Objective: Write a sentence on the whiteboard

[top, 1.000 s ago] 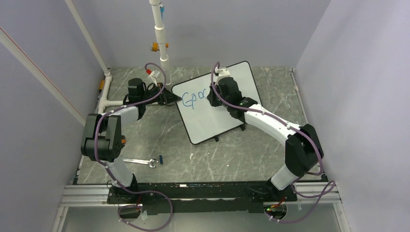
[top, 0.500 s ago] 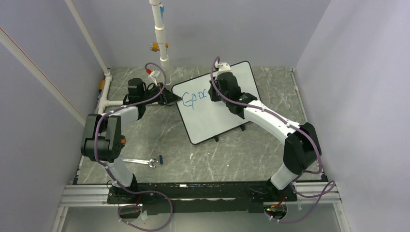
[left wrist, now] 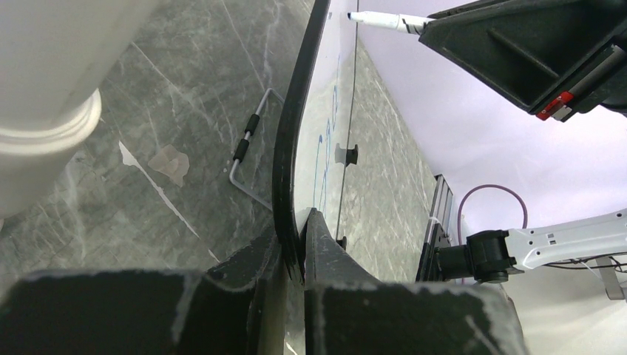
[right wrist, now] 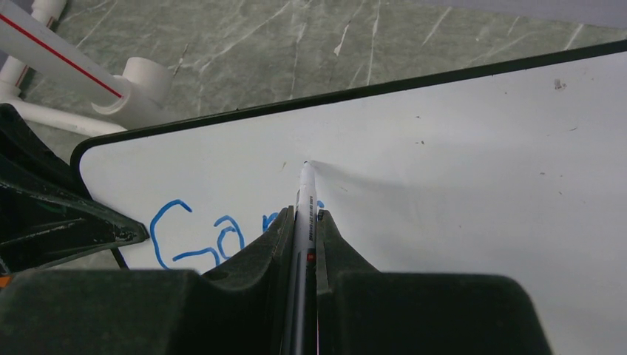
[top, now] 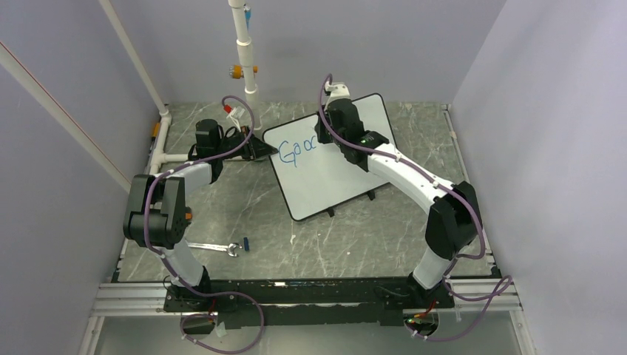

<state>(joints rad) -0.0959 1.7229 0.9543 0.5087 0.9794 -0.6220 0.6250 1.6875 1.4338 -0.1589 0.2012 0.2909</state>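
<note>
**On the table (top: 355,237): writing barely begun**

Centre-rear lies the whiteboard (top: 333,177), its left edge clamped by the left gripper (left wrist: 298,240). The right gripper (right wrist: 304,222) pinches a marker (right wrist: 306,188), tip at the board. Only 3 letters of the sentence (top: 296,153) exist; most appears unwritten.

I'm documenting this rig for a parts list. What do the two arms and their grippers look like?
The left arm and right arm: white links, black joints, purple cables. The left gripper and right gripper: two chunky black fingers, scuffed edges.
</note>
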